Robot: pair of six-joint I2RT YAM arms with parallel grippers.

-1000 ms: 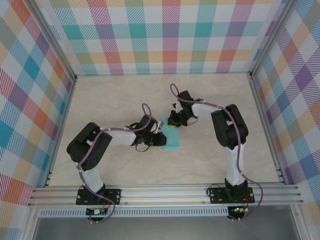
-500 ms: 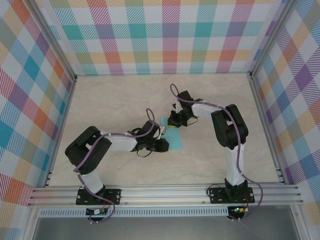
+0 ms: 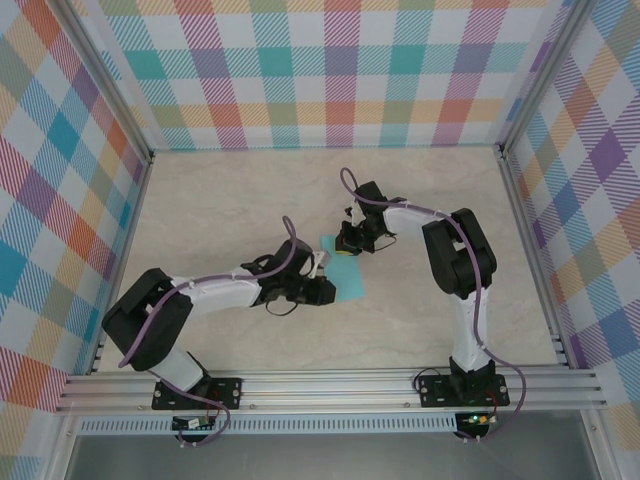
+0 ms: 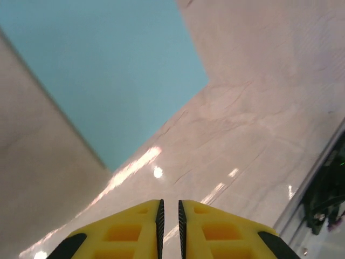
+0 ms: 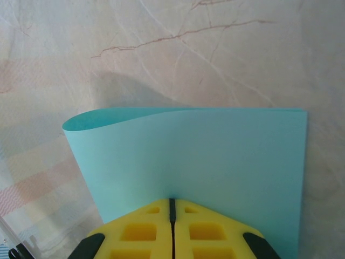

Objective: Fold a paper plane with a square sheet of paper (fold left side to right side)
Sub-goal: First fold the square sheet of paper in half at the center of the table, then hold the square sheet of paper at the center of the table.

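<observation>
The square sheet of paper (image 3: 348,281) lies doubled over on the table as a narrow turquoise rectangle. In the right wrist view the sheet (image 5: 215,156) has a rounded, uncreased fold at its left end. My right gripper (image 3: 345,246) is shut, and its tips (image 5: 172,200) rest on the top layer near one edge. My left gripper (image 3: 327,291) sits just off the sheet's left near side. In its own view the left gripper (image 4: 170,208) is all but shut, a thin slit between the pads with nothing in it, over bare table below a corner of the sheet (image 4: 118,75).
Checked walls (image 3: 330,70) close in the marbled table (image 3: 230,200) on three sides. An aluminium rail (image 3: 330,385) runs along the near edge, by the arm bases. Free table surface lies behind and to both sides of the paper.
My left gripper has slid off the paper toward the near left, and that arm's elbow has swung left. The right gripper has stayed pressed on the sheet.
</observation>
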